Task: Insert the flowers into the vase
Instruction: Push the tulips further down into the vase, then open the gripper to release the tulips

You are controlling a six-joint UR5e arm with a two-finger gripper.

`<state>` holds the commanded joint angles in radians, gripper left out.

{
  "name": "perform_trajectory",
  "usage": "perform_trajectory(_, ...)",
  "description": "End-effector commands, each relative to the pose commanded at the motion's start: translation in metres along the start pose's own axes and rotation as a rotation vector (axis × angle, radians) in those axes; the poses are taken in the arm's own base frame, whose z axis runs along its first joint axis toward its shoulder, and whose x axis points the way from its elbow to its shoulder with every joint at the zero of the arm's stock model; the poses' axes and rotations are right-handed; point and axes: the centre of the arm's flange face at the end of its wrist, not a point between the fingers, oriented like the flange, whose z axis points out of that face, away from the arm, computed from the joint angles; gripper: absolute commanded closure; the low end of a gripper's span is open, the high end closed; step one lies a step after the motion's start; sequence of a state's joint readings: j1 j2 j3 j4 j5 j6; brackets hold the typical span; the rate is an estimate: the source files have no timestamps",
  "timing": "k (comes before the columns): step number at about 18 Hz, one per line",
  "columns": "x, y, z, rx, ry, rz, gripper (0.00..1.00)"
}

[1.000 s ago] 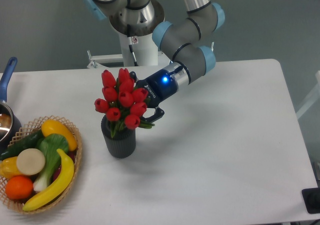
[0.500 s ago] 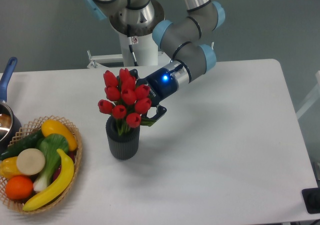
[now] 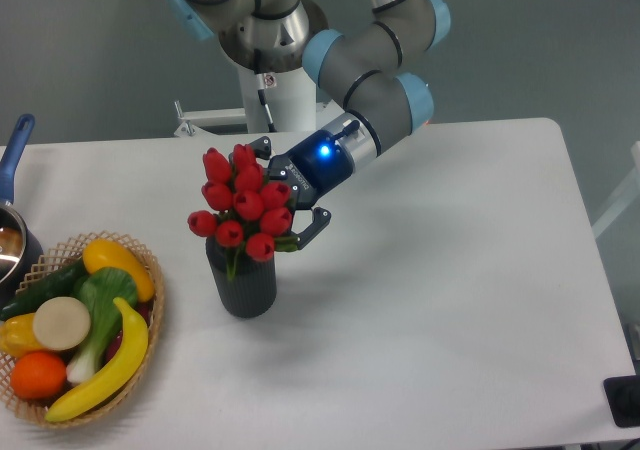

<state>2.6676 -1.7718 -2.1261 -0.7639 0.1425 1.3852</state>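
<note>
The flowers (image 3: 240,202), a bunch of red tulip buds with green stems, stand with their stems in the vase (image 3: 241,282), a dark ribbed cylinder left of the table's centre. The buds spread wider than the vase mouth and lean slightly left. My gripper (image 3: 281,192) reaches in from the upper right behind the bunch, open. One finger (image 3: 262,145) shows above the buds and the other finger (image 3: 316,222) below right, beside a green leaf. The buds hide the gap between them.
A wicker basket (image 3: 152,300) of colourful fruit and vegetables sits at the front left. A metal pot with a blue handle (image 3: 14,148) is at the left edge. The arm's base (image 3: 272,90) stands behind the table. A dark object (image 3: 624,400) shows at the bottom right corner.
The bunch has sunk a little and leans further left; the vase has tipped slightly left. My wrist has turned and lifted a little, with the fingers spread a bit wider.
</note>
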Motion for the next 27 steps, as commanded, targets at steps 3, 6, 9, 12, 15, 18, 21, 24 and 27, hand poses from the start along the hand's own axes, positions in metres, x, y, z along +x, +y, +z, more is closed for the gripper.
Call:
perform_trajectory(3,0.004,-0.008,-0.001,-0.058,-0.015,0.023,0.0)
perform_trajectory(6,0.007,-0.01,-0.002,-0.101,-0.025,0.037,0.0)
perform_trajectory(9,0.009,-0.013,-0.004,-0.166,-0.042,0.061,0.0)
perform_trajectory(12,0.014,-0.018,-0.005,-0.213,-0.056,0.084,0.0)
perform_trajectory(15,0.021,-0.02,-0.006,-0.299,-0.077,0.104,0.0)
perform_trajectory(18,0.024,-0.022,-0.009,-0.341,-0.092,0.114,0.0)
perform_trajectory(21,0.025,-0.025,-0.011,-0.396,-0.111,0.128,0.0)
perform_trajectory(24,0.028,-0.031,-0.017,-0.474,-0.142,0.15,0.0)
perform_trajectory(27,0.035,-0.038,-0.021,-0.513,-0.162,0.166,0.0)
